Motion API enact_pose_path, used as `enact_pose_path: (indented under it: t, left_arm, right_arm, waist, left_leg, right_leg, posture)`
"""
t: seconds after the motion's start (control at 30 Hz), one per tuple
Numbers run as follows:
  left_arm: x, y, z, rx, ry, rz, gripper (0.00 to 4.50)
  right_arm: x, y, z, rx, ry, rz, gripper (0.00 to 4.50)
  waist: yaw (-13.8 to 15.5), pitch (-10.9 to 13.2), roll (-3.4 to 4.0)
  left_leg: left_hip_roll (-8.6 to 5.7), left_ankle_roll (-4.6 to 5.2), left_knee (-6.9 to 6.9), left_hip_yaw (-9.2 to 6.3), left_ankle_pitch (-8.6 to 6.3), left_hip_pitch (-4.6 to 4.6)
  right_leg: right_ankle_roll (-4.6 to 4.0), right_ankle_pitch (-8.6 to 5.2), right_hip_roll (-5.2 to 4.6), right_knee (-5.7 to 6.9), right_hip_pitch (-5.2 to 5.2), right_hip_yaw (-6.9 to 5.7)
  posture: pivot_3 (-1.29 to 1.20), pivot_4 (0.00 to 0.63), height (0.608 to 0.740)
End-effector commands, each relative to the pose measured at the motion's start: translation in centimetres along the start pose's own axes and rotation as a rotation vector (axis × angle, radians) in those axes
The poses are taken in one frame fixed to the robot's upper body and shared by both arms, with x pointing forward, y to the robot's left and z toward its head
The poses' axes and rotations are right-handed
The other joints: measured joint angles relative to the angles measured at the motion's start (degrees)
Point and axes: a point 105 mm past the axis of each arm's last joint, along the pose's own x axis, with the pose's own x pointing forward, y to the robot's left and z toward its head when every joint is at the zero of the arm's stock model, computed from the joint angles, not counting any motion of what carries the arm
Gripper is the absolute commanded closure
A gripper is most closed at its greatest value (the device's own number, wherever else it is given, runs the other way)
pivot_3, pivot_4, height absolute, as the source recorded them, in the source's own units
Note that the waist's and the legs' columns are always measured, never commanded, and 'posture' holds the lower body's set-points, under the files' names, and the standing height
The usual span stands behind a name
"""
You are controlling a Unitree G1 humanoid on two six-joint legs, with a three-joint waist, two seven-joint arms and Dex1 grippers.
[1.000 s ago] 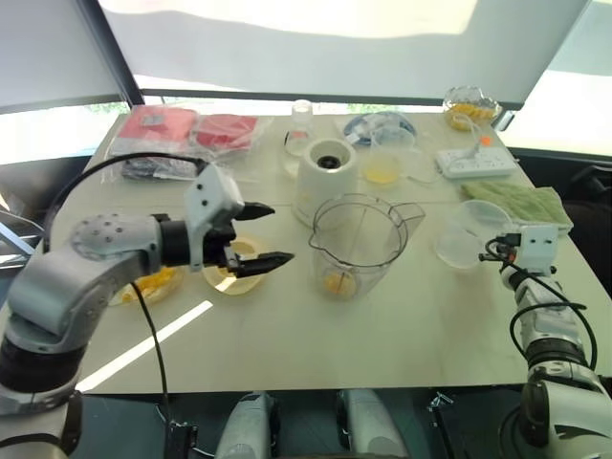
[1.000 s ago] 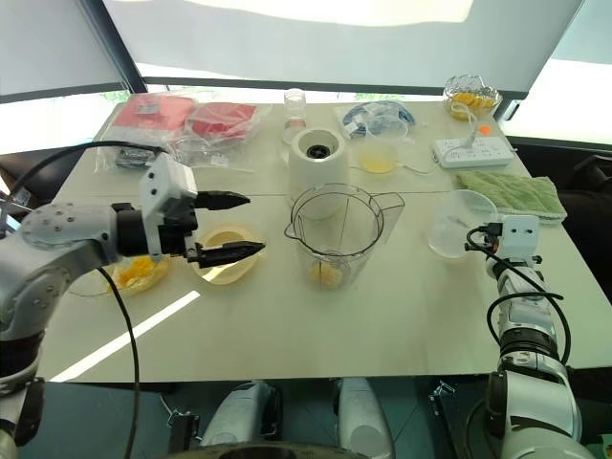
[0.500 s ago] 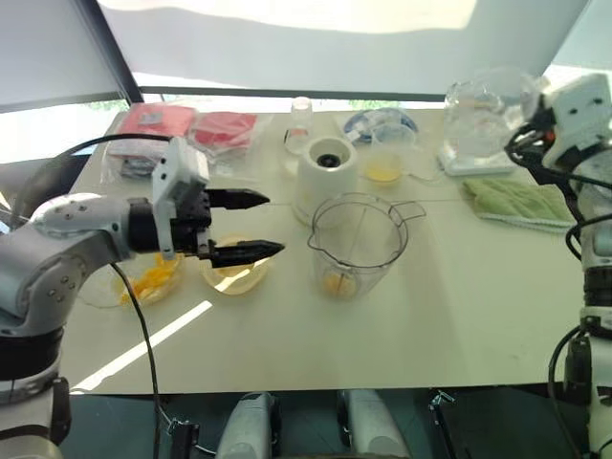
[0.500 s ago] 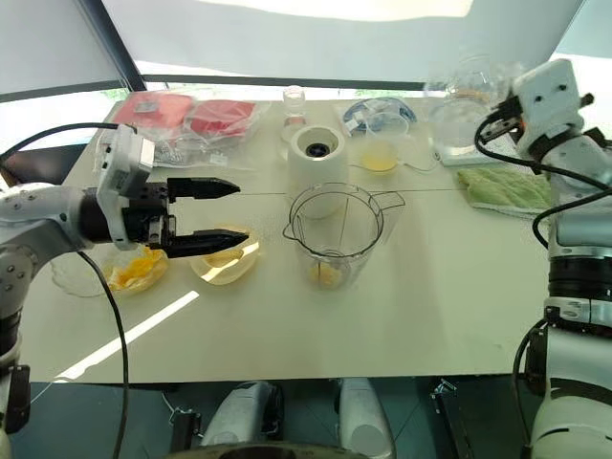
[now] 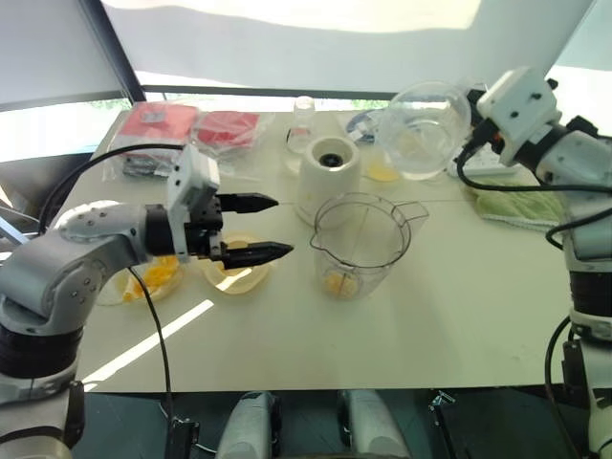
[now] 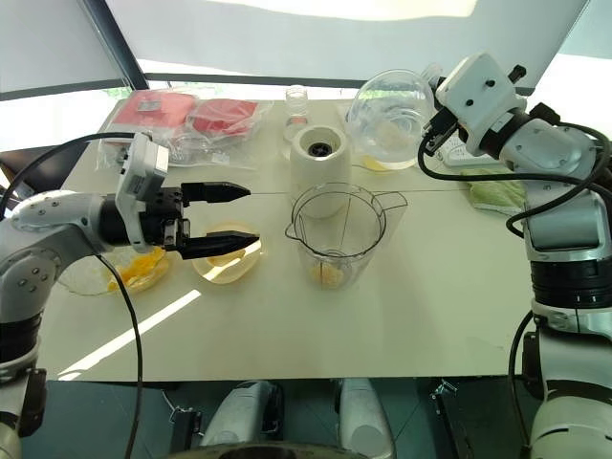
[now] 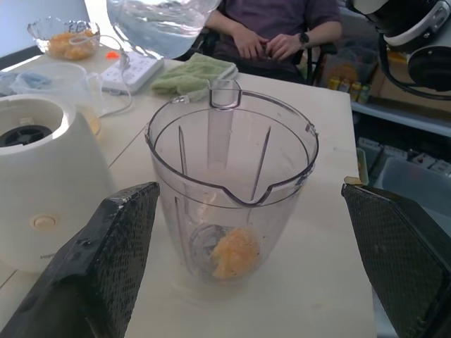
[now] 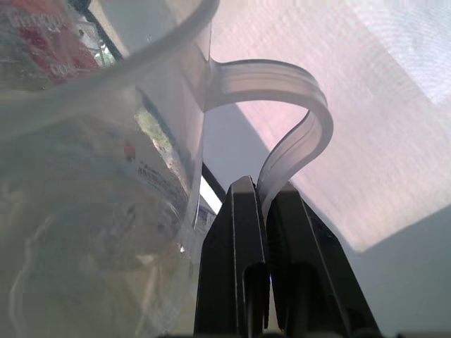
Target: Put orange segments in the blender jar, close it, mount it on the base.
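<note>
The clear blender jar [image 5: 359, 244] stands mid-table with a few orange segments [image 7: 235, 252] at its bottom. Directly behind it sits the white base [image 5: 328, 177], its dark socket facing up. My left gripper [image 5: 284, 227] is open, level and pointing at the jar from its left, nothing between its fingers. My right gripper [image 8: 262, 193] is shut on the handle of a clear plastic cup [image 5: 416, 134], which hangs in the air behind and to the right of the jar. More orange segments lie in a clear dish [image 5: 153, 277] under my left arm.
A pale yellow dish [image 5: 234, 273] lies below the left fingers. Red packets [image 5: 191, 129] and a small bottle [image 5: 302, 115] stand at the back. A green cloth [image 5: 521, 201] lies at the right. A person [image 7: 275, 35] sits beyond the table.
My right arm has lifted the clear cup off the table's right side and swung it up and leftward toward the jar. The left gripper has stayed open in about the same place.
</note>
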Motion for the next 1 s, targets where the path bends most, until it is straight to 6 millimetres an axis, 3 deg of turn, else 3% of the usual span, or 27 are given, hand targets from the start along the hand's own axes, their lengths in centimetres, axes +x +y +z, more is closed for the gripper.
enact_pose_path:
  t: [0.03, 0.47, 1.0]
  left_arm:
    - [0.2, 0.0, 0.3, 0.024, -0.021, 0.004, 0.19]
    - [0.9, -0.2, -0.4, 0.021, -0.011, 0.012, 0.19]
    - [1.3, 0.0, -0.7, 0.032, 0.012, 0.013, 0.19]
  right_arm:
    - [-0.3, -0.6, 2.3, -0.106, -0.053, 0.005, 4.48]
    - [0.1, 1.5, 2.0, -0.262, -0.080, 0.098, 4.48]
    - [0.6, 1.1, 2.3, -0.466, -0.105, 0.057, 4.48]
  waist:
    - [0.0, 0.0, 0.00]
    - [0.0, 0.0, -0.05]
    - [0.0, 0.0, -0.07]
  left_leg:
    - [0.00, 0.00, 0.01, 0.00, 0.00, 0.00]
    - [0.00, 0.00, 0.01, 0.01, 0.00, 0.00]
    - [0.00, -0.01, 0.01, 0.02, 0.00, 0.00]
  right_leg:
    - [0.00, 0.00, 0.00, 0.00, 0.00, 0.00]
    - [-0.01, 0.00, 0.00, 0.01, -0.01, 0.00]
    - [-0.01, 0.00, 0.00, 0.01, -0.01, 0.00]
  posture:
    - [0.00, 0.150, 0.740]
    - [0.00, 0.150, 0.740]
    - [0.00, 0.150, 0.740]
